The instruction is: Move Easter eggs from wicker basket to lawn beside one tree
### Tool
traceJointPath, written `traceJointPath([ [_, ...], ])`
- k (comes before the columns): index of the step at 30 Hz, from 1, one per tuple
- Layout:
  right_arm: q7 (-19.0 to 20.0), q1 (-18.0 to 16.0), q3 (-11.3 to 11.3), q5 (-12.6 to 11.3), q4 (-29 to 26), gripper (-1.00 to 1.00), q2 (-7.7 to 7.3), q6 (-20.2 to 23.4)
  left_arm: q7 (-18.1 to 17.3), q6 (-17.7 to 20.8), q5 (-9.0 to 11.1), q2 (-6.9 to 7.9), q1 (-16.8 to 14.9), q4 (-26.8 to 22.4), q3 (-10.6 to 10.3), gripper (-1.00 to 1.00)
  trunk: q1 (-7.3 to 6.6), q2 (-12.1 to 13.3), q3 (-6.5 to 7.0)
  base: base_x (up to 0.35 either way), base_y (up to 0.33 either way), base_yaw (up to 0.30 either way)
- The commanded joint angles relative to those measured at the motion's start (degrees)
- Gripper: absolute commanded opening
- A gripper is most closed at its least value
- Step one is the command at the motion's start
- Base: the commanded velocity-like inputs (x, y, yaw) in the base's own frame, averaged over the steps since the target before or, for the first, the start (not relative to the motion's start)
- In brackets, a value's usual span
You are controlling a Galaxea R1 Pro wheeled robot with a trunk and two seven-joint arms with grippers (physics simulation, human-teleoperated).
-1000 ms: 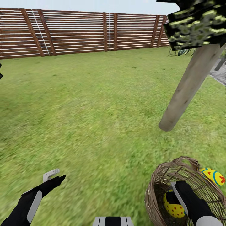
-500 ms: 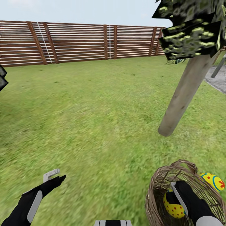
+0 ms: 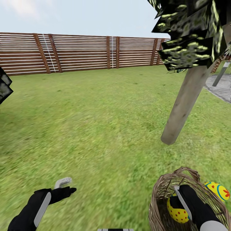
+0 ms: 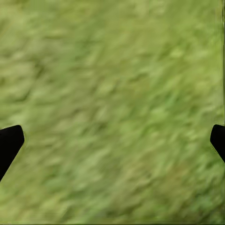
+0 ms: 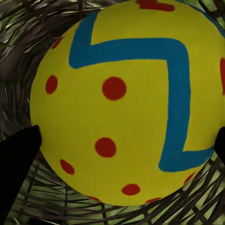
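The left arm reaches forward, low over the grass, and its gripper is wide open with nothing between the fingers. The right arm goes down into the basket. The right gripper has its fingers on both sides of an egg.
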Motion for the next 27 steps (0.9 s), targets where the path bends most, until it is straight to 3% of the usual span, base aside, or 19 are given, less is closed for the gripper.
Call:
traceJointPath([
  [1, -0.08, -0.03, -0.03, 0.04, 0.0, -1.0, 0.02, 0.25, -0.33, 0.35, -1.36, 0.14, -0.02, -1.19, 0.21, 1.0, -0.03, 0.0, 0.18, 0.0, 0.0, 0.0],
  [6, -0.1, -0.03, 0.11, 0.12, 0.35, -1.0, 0.17, 0.19, -0.5, 0.42, -2.53, 2.73, -0.02, -2.37, 0.97, 1.0, -0.16, 0.06, 1.29, 0.0, 0.0, 0.0],
  [14, -0.1, -0.02, 0.18, 0.05, 0.37, -1.0, 0.2, 0.25, -0.45, 5.45, -2.8, 2.4, -0.02, -1.15, 0.59, 1.0, -0.37, 0.17, 3.06, 0.0, 0.0, 0.0],
  [19, -0.1, -0.03, 0.17, 0.04, 0.38, -1.0, 0.2, 0.25, -0.82, 12.51, -2.35, 2.84, -0.02, -1.05, 0.72, 1.0, -0.5, 0.24, 4.17, 0.0, 0.0, 0.0],
  [27, -0.03, -0.03, 0.23, 0.12, 0.37, -1.0, 0.36, 0.25, -0.84, 13.08, -2.39, 3.14, 0.01, 2.3, 0.81, 1.0, -0.7, 0.35, 5.94, 0.0, 0.0, 0.0],
])
